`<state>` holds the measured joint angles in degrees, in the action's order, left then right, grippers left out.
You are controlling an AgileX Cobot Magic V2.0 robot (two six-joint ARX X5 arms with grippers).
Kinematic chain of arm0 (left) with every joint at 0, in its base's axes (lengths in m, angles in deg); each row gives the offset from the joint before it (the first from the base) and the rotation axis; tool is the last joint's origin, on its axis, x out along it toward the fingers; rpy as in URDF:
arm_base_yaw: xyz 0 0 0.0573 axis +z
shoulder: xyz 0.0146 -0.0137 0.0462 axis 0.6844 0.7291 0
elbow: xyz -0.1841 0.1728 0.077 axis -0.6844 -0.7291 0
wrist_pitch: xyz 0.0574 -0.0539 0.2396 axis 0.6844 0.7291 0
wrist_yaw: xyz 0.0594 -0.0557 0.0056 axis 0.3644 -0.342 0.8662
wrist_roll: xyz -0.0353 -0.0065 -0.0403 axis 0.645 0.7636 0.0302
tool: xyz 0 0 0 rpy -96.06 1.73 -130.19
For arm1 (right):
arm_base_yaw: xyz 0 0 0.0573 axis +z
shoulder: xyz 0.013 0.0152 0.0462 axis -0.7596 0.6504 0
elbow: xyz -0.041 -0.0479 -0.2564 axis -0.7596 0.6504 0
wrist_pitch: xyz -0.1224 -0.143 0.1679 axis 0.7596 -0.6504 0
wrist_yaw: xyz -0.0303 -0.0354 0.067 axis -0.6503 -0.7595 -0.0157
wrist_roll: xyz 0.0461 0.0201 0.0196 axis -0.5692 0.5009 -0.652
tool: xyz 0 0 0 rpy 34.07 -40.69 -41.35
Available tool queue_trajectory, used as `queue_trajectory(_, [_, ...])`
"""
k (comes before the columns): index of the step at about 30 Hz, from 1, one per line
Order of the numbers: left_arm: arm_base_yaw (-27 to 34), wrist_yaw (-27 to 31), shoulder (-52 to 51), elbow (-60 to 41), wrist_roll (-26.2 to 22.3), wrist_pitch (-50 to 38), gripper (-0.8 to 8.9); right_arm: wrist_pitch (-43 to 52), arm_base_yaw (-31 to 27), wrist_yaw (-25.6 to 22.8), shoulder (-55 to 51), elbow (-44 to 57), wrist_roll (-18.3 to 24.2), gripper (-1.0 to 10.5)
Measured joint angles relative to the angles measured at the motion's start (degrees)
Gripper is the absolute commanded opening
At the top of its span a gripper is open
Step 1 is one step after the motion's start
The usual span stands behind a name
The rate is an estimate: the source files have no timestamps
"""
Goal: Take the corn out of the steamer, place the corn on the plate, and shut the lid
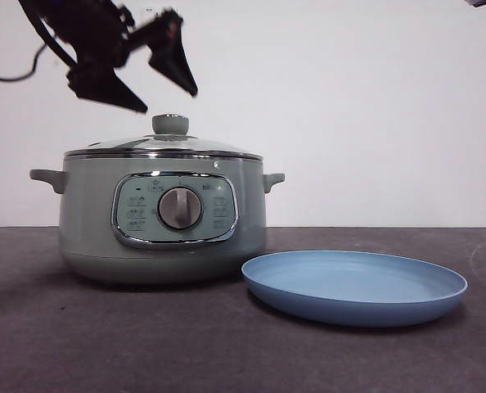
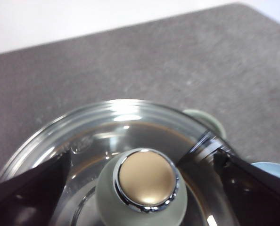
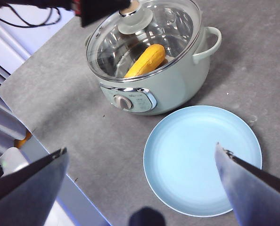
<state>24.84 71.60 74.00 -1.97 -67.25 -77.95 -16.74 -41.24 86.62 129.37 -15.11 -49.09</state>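
So my left gripper [image 1: 168, 102] is parked right above the lid [image 1: 163, 146], jaws spread wide and holding nothing, one on each side of the green knob [image 2: 142, 188] without touching it. The lid is seated flat on the steamer [image 1: 163, 221], chrome rim all the way round.

My right gripper [image 3: 142, 188] is up high over the plate [image 3: 202, 157], also spread open and empty, well clear of everything.

The corn [image 3: 146, 61] is inside the steamer under the glass, lying tilted against the inner wall. Only the right wrist cam shows it; from the front the pot's wall hides it, and in the left wrist cam I just get the knob's gold cap and reflections on the glass.

The front cam does give the layout nicely though: steamer on the left part of the grey table [image 1: 79, 344], dial [image 1: 180, 208] facing the camera, blue plate just beside it to the right, near but not quite touching the base. Plate is bare.
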Motion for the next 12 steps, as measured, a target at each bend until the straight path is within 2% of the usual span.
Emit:
queue_trajectory(7, [-1.8, 4.5, 2.5, 0.0, 0.0, -1.1, 5.85, 0.0, 0.0, 0.0, 0.0, 0.0, 0.0, 6.0])
queue_trajectory(10, [-2.5, 7.2, 2.5, 0.0, 0.0, -1.1, 4.62, 0.0, 0.0, 0.0, 0.0, 0.0, 0.0, 6.0])
queue_trajectory(12, [-3.0, 7.3, 2.5, 0.0, 0.0, -0.7, 4.36, 0.0, 0.0, 0.0, 0.0, 0.0, 0.0, 6.0])
